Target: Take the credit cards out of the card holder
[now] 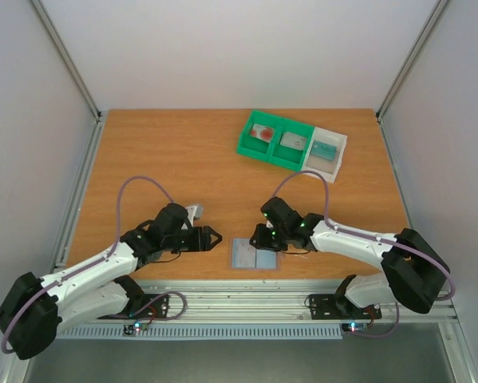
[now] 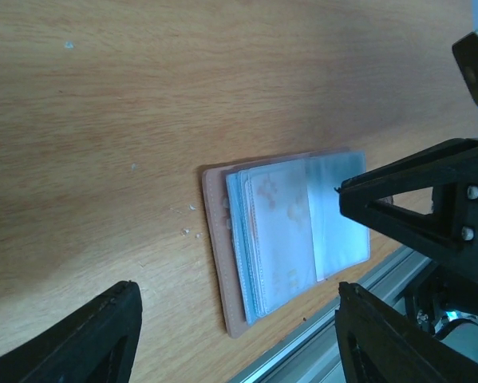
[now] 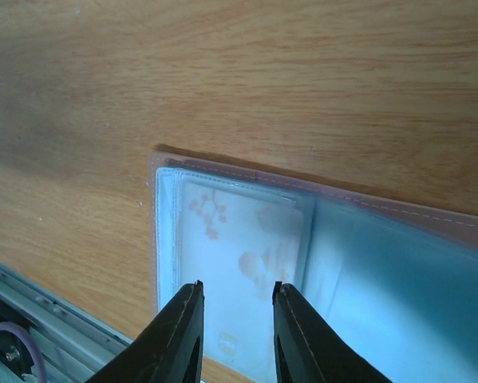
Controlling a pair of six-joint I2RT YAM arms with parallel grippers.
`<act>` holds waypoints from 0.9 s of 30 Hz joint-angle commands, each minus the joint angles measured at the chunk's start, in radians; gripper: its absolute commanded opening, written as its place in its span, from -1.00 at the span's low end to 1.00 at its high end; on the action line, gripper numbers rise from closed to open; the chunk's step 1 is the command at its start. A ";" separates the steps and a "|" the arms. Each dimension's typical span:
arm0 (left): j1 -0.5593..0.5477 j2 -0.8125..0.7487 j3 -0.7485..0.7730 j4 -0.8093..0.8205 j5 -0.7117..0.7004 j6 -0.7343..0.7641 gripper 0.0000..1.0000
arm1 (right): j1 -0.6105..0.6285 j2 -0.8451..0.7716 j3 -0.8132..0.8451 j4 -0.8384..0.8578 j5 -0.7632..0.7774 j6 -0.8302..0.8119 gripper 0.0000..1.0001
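The card holder (image 1: 254, 255) lies open and flat near the table's front edge. It also shows in the left wrist view (image 2: 290, 231) and the right wrist view (image 3: 326, 247). A whitish card with faint orange marks (image 3: 239, 239) sits inside one clear sleeve. A whitish card with a red blotch (image 1: 264, 132) and a greyish card (image 1: 293, 141) lie in the tray. My left gripper (image 1: 215, 237) is open and empty just left of the holder, its jaws wide apart (image 2: 235, 335). My right gripper (image 1: 260, 239) hovers over the holder's panel, open with nothing between its jaws (image 3: 235, 287).
A green and white compartment tray (image 1: 246, 144) stands at the back right; a teal card (image 1: 324, 149) lies in its white part. A metal rail (image 1: 246, 291) runs along the table's front edge right beside the holder. The small grey thing behind my left gripper is its wrist camera.
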 commanded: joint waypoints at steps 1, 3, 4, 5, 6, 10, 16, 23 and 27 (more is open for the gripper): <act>0.002 0.016 -0.030 0.122 0.045 -0.044 0.34 | 0.035 0.033 -0.001 0.042 0.039 0.021 -0.48; 0.002 0.026 -0.031 0.131 0.055 -0.045 0.34 | 0.048 0.049 0.004 0.023 0.065 0.022 -0.48; 0.003 0.034 -0.029 0.135 0.063 -0.042 0.33 | 0.049 0.057 0.002 0.022 0.067 0.022 -0.48; 0.003 0.041 -0.027 0.135 0.069 -0.040 0.33 | 0.053 0.063 0.001 0.026 0.068 0.021 -0.48; 0.003 0.050 -0.023 0.134 0.072 -0.039 0.33 | 0.056 0.070 0.000 0.032 0.067 0.022 -0.48; 0.002 0.085 -0.016 0.140 0.095 -0.041 0.27 | 0.076 0.107 0.005 0.036 0.078 0.033 -0.48; 0.002 0.086 -0.025 0.153 0.092 -0.054 0.25 | 0.109 0.170 0.013 0.093 0.058 0.050 -0.49; 0.003 0.084 -0.055 0.181 0.103 -0.073 0.15 | 0.131 0.164 0.016 0.111 0.066 0.049 -0.80; 0.003 0.109 -0.058 0.206 0.123 -0.081 0.08 | 0.131 0.129 -0.013 0.115 0.078 0.054 -0.89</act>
